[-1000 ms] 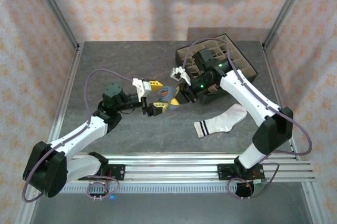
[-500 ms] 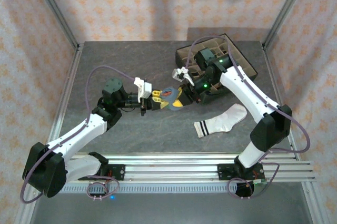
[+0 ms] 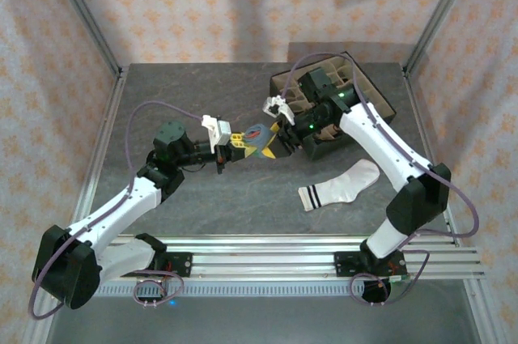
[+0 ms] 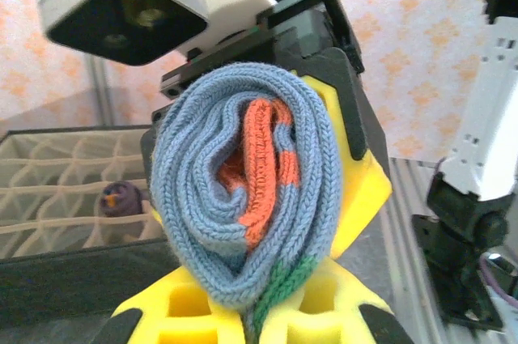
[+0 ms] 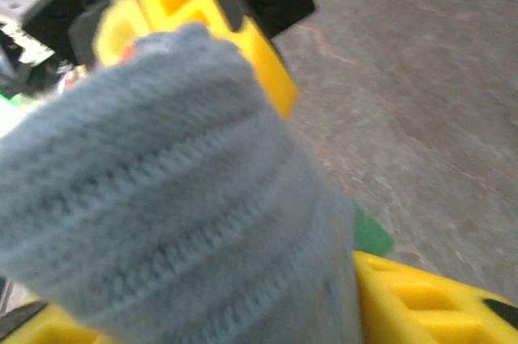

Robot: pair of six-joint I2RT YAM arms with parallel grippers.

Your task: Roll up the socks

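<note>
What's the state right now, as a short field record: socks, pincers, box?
rolled sock: grey-blue knit sock with orange heel and green toe, rolled up, held between the arms
left pincer: shut on the grey-blue knit sock
right pincer: at the roll's far end; opening
white fabric sock: black cuff stripes, flat on the grey table, unrolled
dark purple sock: in a compartment of the dark box with beige grid

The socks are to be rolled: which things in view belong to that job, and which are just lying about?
Belong to the job:
grey-blue knitted sock with orange heel and green toe, rolled
white fabric sock with black cuff stripes, lying flat
dark purple sock, in a compartment

Just lying about:
dark box of beige grid compartments
grey table
</note>
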